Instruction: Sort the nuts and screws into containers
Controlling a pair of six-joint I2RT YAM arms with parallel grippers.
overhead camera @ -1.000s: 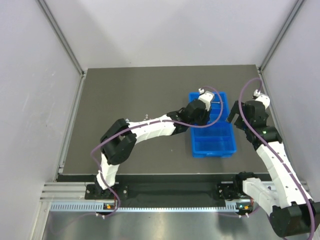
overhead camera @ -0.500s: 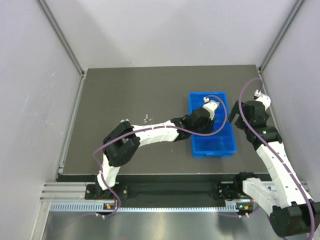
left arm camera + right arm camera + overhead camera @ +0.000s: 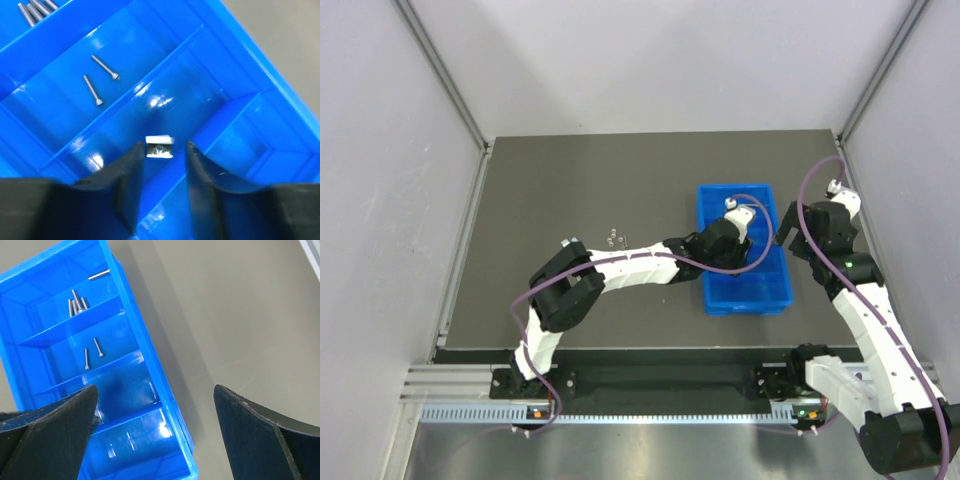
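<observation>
Hovering low inside one compartment of the blue tray, the left gripper is being held narrowly parted, slightly wider than the small squarish silvery nut seen untouched between its jaws. The nut is apparently being released there so that it is separated from the screws. Two thin, small-headed screws are lying in the next compartment, with more bunched beyond. Over the tray's right rim, the right gripper is being held wide and empty, probably waiting. Left of the tray, loose bits are lying on the worktop.

Blue divided tray, upright; screws lying flat in far compartments; silvery square nut in next compartment.
</observation>
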